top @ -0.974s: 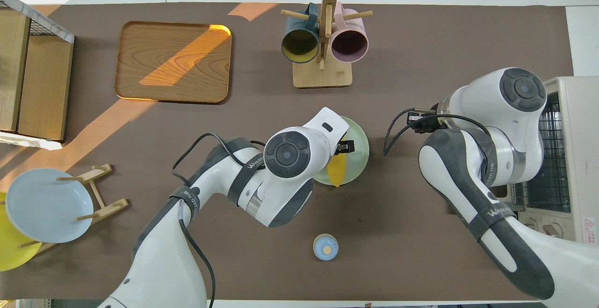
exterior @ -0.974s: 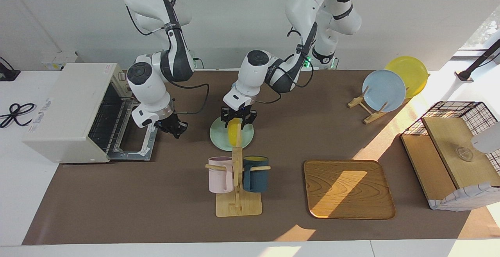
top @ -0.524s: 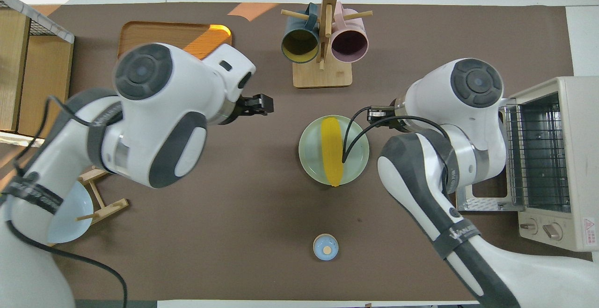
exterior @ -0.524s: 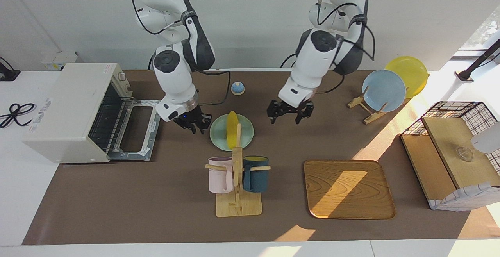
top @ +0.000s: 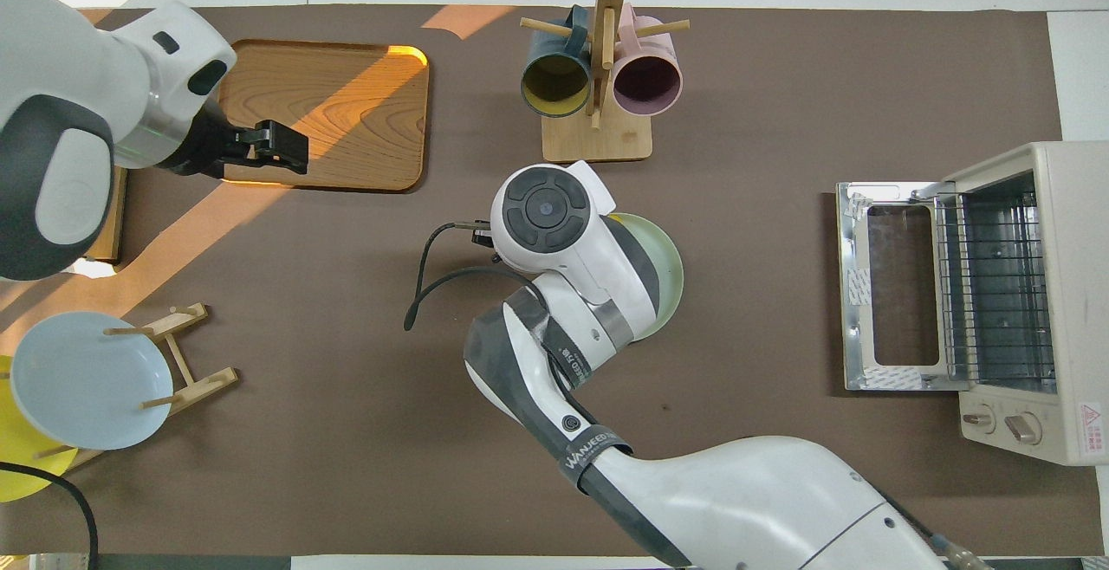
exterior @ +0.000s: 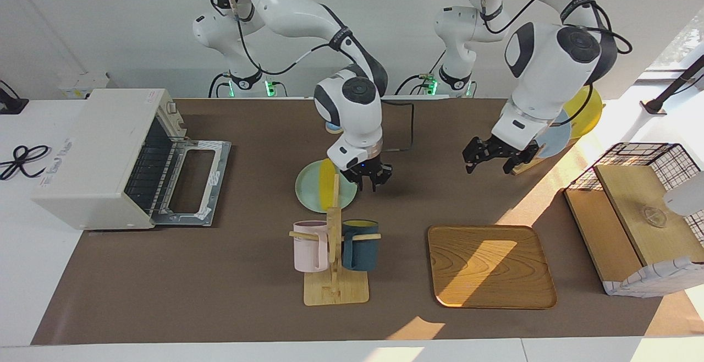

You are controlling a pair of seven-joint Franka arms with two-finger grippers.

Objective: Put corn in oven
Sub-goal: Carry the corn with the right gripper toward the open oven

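A robot lab is posing as a kitchen: 2 white arms [exterior: 352, 98] are standing at a brown-covered table [exterior: 165, 274] holding a toaster oven [exterior: 104, 155], mugs [exterior: 335, 252] and plates [exterior: 542, 125].

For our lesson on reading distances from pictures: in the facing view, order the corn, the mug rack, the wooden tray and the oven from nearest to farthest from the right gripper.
From the right gripper:
1. corn, on the green plate beside the gripper.
2. mug rack, farther from the robots than the plate.
3. wooden tray, toward the left arm's end.
4. oven, at the right arm's end, door open.
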